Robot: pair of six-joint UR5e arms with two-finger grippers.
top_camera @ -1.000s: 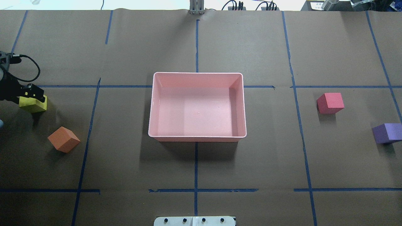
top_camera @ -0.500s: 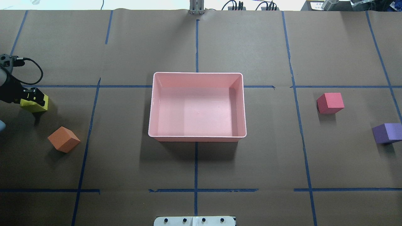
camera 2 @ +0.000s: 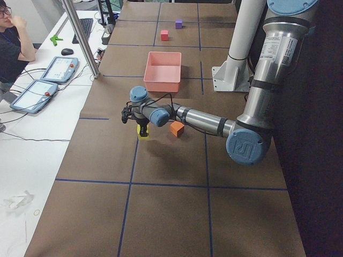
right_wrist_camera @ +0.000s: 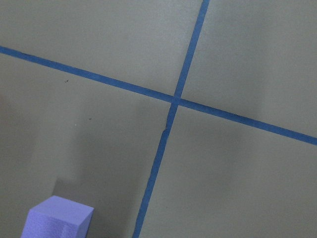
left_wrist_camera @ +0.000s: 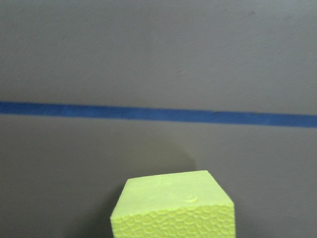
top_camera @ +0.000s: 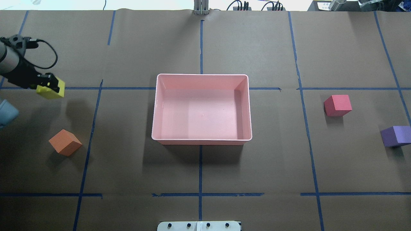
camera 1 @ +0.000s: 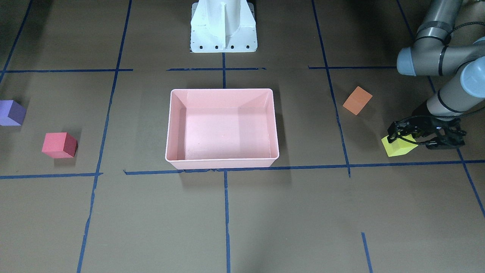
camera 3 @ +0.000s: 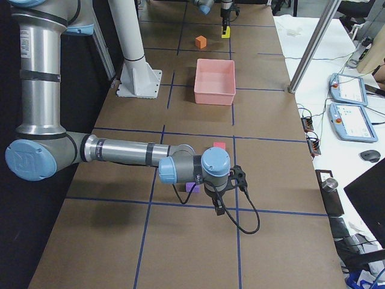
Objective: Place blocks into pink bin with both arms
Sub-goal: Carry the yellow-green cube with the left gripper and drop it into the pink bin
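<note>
My left gripper (top_camera: 48, 86) is shut on the yellow-green block (top_camera: 50, 92) and holds it above the table, far left of the pink bin (top_camera: 201, 140). The block fills the bottom of the left wrist view (left_wrist_camera: 173, 208) and shows in the front view (camera 1: 398, 148). The bin is empty. The orange block (top_camera: 65, 142) lies left of the bin. The red block (top_camera: 337, 105) and the purple block (top_camera: 396, 136) lie to its right. My right gripper (camera 3: 218, 208) shows only in the exterior right view, next to the purple block (camera 3: 191, 187); I cannot tell whether it is open or shut.
The white pedestal base (camera 1: 223, 26) stands at the robot's edge of the table in front of the bin. Blue tape lines cross the brown table cover. A side desk with tablets (camera 2: 59, 69) and a metal post (camera 2: 80, 37) stand on the operators' side.
My left gripper has risen with the yellow-green block and moved away from the robot and a little toward the bin. The other blocks and the bin have not moved.
</note>
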